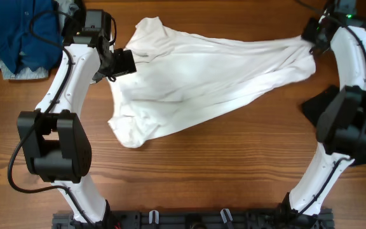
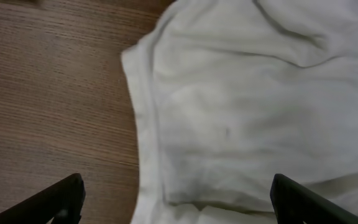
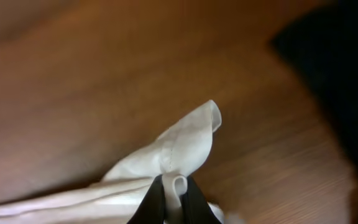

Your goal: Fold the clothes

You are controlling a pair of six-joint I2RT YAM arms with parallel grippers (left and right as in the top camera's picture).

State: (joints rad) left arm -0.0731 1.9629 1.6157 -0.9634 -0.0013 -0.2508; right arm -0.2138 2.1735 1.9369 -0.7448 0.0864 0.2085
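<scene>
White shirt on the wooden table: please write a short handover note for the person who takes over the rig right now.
Right gripper: shut on a hem corner of the large white wrinkled shirt, at its right end.
Left gripper: open wide over the shirt's left edge, holding nothing.
Shirt: stretched across the brown wooden table, not folded, bunched at lower left.
Blue garment: heaped at the far left corner. Black cloth: beside the right arm.
Done: one grip taken.
Left: grasp with the left gripper, flatten, fold everything.
</scene>
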